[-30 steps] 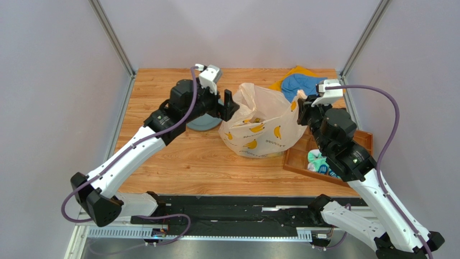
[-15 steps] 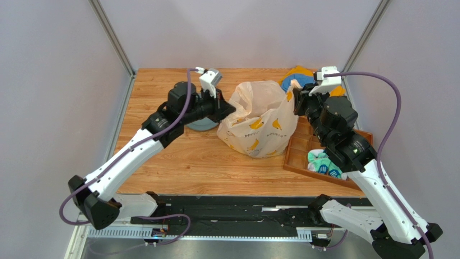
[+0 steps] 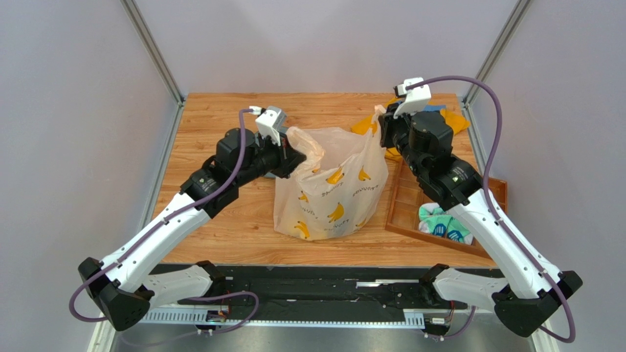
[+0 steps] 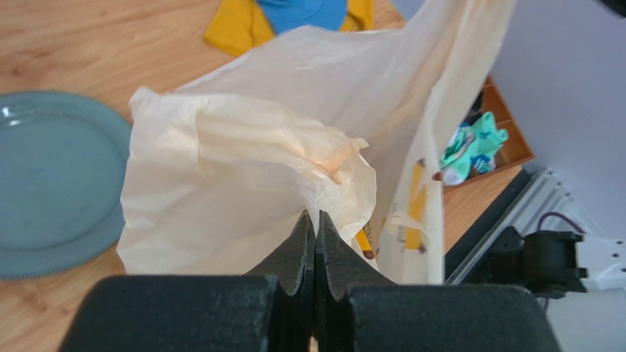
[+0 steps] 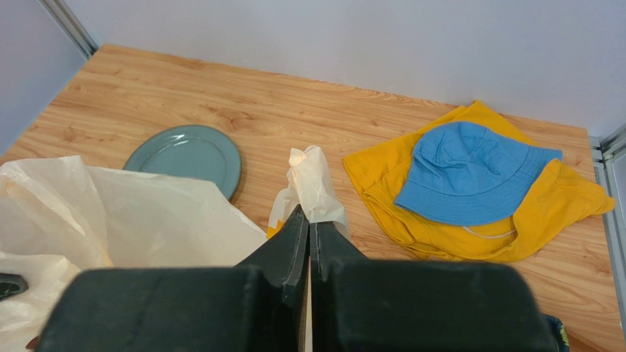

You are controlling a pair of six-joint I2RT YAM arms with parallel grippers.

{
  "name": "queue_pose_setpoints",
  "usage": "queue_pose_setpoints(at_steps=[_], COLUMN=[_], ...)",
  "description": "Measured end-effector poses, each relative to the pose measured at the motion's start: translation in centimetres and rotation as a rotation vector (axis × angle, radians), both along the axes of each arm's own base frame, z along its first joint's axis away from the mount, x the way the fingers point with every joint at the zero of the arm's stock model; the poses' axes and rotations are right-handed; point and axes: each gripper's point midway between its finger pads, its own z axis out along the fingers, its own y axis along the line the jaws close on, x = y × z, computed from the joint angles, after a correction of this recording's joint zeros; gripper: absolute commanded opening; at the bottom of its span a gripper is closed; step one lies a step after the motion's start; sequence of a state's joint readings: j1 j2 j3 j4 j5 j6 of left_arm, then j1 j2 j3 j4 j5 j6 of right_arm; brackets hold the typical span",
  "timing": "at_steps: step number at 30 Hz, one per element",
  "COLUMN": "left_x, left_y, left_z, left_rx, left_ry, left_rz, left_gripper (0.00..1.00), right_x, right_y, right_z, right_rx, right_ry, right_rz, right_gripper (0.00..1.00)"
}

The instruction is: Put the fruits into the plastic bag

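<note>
The plastic bag point(image 3: 331, 192), pale peach with printed yellow bananas, hangs stretched between both grippers above the wooden table. My left gripper point(image 3: 297, 154) is shut on its left handle loop point(image 4: 323, 158), and the thin film is pinched between the closed fingertips in the left wrist view. At the bag's upper right, my right gripper point(image 3: 380, 126) is shut on the other handle loop point(image 5: 312, 180). The fruits are hidden; no view shows them, and the bag's inside cannot be seen.
A grey-blue plate point(image 5: 187, 154) lies on the table left of the bag, mostly behind the left arm from above. A yellow cloth with a blue hat point(image 5: 470, 172) lies at the back right. A wooden tray point(image 3: 406, 213) holding teal cloths point(image 3: 441, 224) sits right.
The left gripper closed on the left handle. Both grippers shifted left, the left one also toward the near edge and the right one toward the back, so the slumped bag now hangs tall and stretched.
</note>
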State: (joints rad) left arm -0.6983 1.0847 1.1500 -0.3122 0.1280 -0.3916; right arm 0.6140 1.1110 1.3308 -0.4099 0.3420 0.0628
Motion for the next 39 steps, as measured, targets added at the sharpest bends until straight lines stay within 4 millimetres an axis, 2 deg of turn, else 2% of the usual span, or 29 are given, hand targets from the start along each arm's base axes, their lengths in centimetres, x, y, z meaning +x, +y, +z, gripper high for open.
queue_pose_setpoints(at_steps=[2,3,4,5,8,11,14,16,20,24,28,29,30,31,34,37,39], left_x=[0.2,0.3,0.4,0.6,0.7,0.6,0.2,-0.2,-0.7,0.8,4.5,5.0,6.3,7.2,8.9,8.8,8.1], left_y=[0.5,0.7,1.0,1.1,1.5,2.0,2.7,3.6,5.7,8.5,12.0,11.8,13.4,14.3,16.5,18.7,19.5], left_z=[-1.7,-2.2,-2.5,-2.5,-2.3,-1.8,-0.8,0.2,2.8,6.0,7.3,7.2,6.9,6.4,4.8,4.1,4.3], left_rx=[0.039,0.053,0.065,0.075,0.084,0.087,0.083,0.073,0.041,0.004,-0.008,-0.01,-0.005,-0.001,0.013,0.028,0.033], left_ry=[0.027,0.032,0.036,0.028,0.011,-0.012,-0.043,-0.075,-0.143,-0.201,-0.211,-0.204,-0.192,-0.174,-0.123,-0.089,-0.093], left_rz=[0.028,0.036,0.049,0.053,0.064,0.072,0.084,0.096,0.133,0.214,0.325,0.319,0.368,0.392,0.452,0.506,0.528], left_gripper=[0.21,0.45,0.57,0.73,0.84,0.88,0.89,0.9,0.91,0.92,0.92,0.92,0.92,0.93,0.93,0.95,0.96], right_x=[0.0,-0.1,-0.1,-0.2,-0.4,-0.9,-1.8,-2.8,-4.8,-4.8,-2.1,-1.5,-0.1,0.8,3.2,3.7,3.1], right_y=[0.2,0.3,0.4,0.5,0.7,0.8,0.8,0.6,0.1,-1.0,-3.0,-2.7,-4.5,-5.3,-8.3,-11.1,-12.8], right_z=[-0.5,-0.6,-0.6,-0.6,-0.6,-0.5,-0.1,0.5,2.4,4.0,5.1,5.0,4.7,4.2,1.9,-0.5,-1.9], right_rx=[-0.006,-0.006,-0.003,0.0,0.007,0.016,0.025,0.043,0.092,0.13,0.184,0.199,0.211,0.221,0.249,0.263,0.263], right_ry=[0.014,0.017,0.018,0.018,0.021,0.027,0.026,0.016,-0.029,-0.056,-0.04,-0.025,-0.013,0.004,0.074,0.121,0.134], right_rz=[0.012,0.015,0.021,0.025,0.045,0.063,0.088,0.111,0.154,0.154,0.114,0.128,0.08,0.06,-0.023,-0.113,-0.175], right_gripper=[0.14,0.18,0.23,0.38,0.65,0.75,0.8,0.85,0.89,0.9,0.91,0.91,0.91,0.91,0.91,0.91,0.91])
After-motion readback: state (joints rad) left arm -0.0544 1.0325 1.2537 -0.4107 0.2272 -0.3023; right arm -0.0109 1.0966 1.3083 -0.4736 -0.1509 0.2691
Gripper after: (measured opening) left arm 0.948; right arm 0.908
